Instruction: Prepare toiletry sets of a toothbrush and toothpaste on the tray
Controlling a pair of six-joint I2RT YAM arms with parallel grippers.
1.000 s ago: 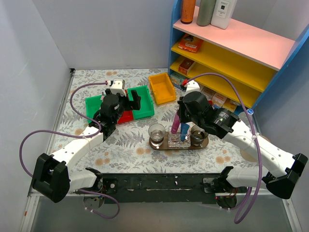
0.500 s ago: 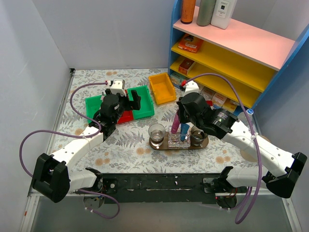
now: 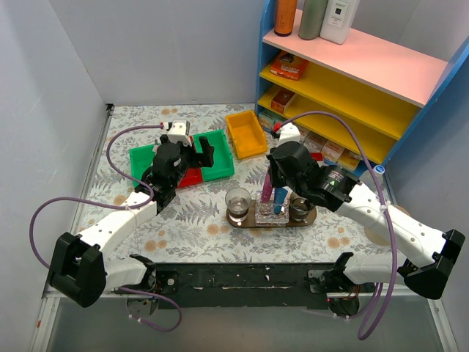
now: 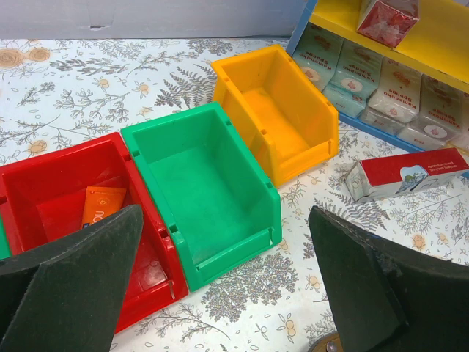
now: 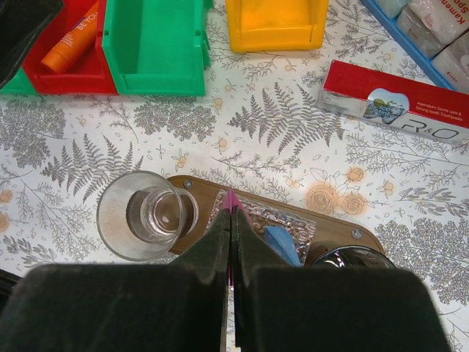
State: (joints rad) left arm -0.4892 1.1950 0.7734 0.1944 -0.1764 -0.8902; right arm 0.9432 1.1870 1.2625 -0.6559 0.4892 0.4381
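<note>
**Item: magenta toothpaste tube**. Clamped in the right gripper, whose jaws are pressed together on its upper end. The tube's long axis is near vertical, hanging down toward the tray.

**Landmark: tray**, oval dark wood.
- On its left end stands a clear glass.
- On its right end stands a second glass.
- A blue toothpaste tube stands at its middle, just right of the magenta one.

**Deciding relation.** The tray lies straight below the claw, and the tube's lower end is over the tray's middle, between the clear glass and the blue tube. Judged from this, the coming move is a short descent, not a sideways carry. The right arm is the nearer one by far.

**Left gripper**. Jaws spread wide and holding nothing, well beyond the tray's left end, over the bins.

**Views compared**
- The right wrist view looks down past the right gripper. Of the magenta tube it shows only a pink tip against the tray, with the clear glass to one side and the blue tube to the other. The tube's tilt cannot be read here.
- The top view gives the tube's length and lean but not its clearance above the tray.
- The left wrist view shows inside the red bin, where an orange tube lies. It also shows the green bin, the yellow bin and a toothpaste carton.
</note>
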